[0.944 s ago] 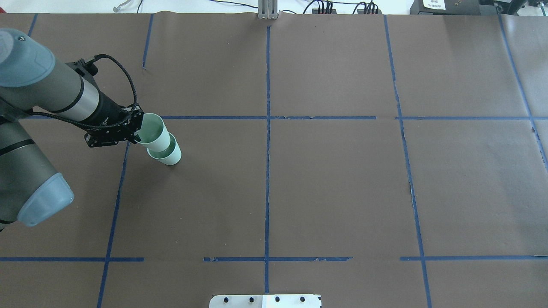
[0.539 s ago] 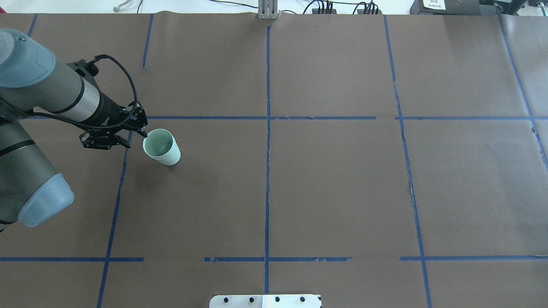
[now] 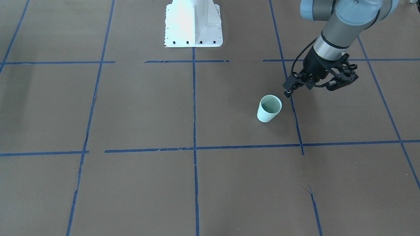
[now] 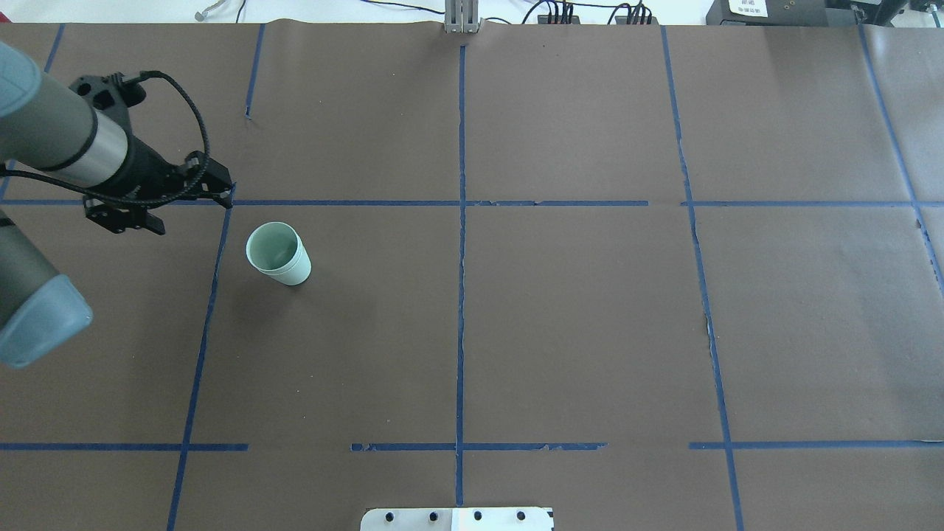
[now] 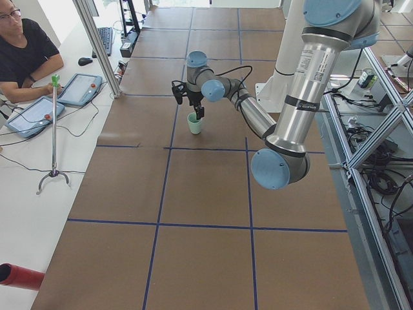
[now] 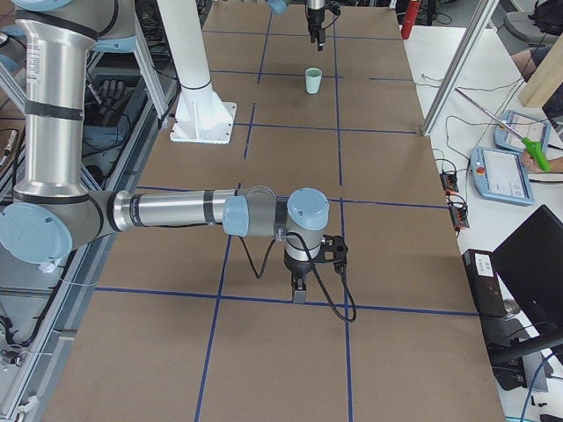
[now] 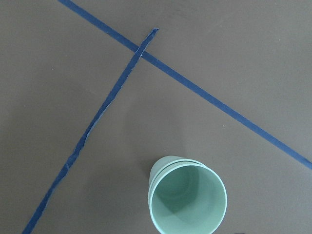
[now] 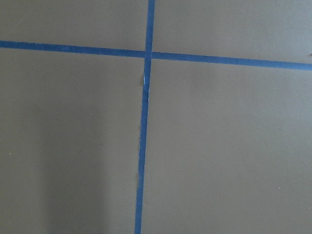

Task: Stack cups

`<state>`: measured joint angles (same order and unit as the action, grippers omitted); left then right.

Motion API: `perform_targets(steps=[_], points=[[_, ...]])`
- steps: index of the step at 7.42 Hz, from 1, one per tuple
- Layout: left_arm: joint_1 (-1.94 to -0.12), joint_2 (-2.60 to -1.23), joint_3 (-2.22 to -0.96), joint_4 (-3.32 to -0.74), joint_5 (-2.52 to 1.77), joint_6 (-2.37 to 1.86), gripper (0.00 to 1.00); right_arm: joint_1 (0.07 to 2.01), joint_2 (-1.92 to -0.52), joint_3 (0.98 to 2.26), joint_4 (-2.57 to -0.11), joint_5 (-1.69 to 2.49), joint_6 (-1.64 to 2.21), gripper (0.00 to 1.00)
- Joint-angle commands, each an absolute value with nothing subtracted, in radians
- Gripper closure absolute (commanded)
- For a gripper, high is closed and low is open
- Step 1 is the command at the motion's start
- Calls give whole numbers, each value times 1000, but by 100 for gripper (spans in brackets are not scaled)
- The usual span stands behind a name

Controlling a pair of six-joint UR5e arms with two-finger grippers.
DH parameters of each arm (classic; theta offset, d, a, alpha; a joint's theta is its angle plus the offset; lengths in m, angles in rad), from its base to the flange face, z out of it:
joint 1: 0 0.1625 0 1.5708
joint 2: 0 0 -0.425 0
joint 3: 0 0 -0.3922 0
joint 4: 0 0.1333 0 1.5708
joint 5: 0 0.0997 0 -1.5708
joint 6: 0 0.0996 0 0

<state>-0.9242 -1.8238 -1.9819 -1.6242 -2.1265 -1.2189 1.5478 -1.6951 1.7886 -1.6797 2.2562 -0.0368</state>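
Note:
The two pale mint-green cups (image 4: 278, 255) stand nested as one upright stack on the brown table cover, left of centre. They also show in the front view (image 3: 269, 108), the left wrist view (image 7: 187, 200) and both side views (image 5: 194, 123) (image 6: 313, 80). My left gripper (image 4: 190, 209) is open and empty, raised, up and to the left of the stack and apart from it; in the front view it (image 3: 309, 90) is to the stack's upper right. My right gripper (image 6: 299, 290) shows only in the exterior right view, low over the table far from the cups; it is empty, but I cannot tell whether it is open or closed.
Blue tape lines (image 4: 461, 221) divide the brown cover into squares. The white robot base (image 3: 193, 23) sits at the table's near edge. An operator (image 5: 26, 48) with tablets (image 5: 77, 87) sits beside the far side of the table.
My left gripper let go of the upper cup, which now sits fully inside the lower one. The gripper then opened and drew back up and to the left, away from the stack.

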Motion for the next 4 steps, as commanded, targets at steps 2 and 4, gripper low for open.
perform_targets(steps=[2, 4], points=[[-1241, -1595, -1964, -1625, -2265, -489, 0, 1548, -1695, 1789, -1680, 2255, -37, 0], [-1476, -1493, -1868, -1609, -2267, -88, 0, 1548, -1695, 1789, -1680, 2255, -37, 0]])
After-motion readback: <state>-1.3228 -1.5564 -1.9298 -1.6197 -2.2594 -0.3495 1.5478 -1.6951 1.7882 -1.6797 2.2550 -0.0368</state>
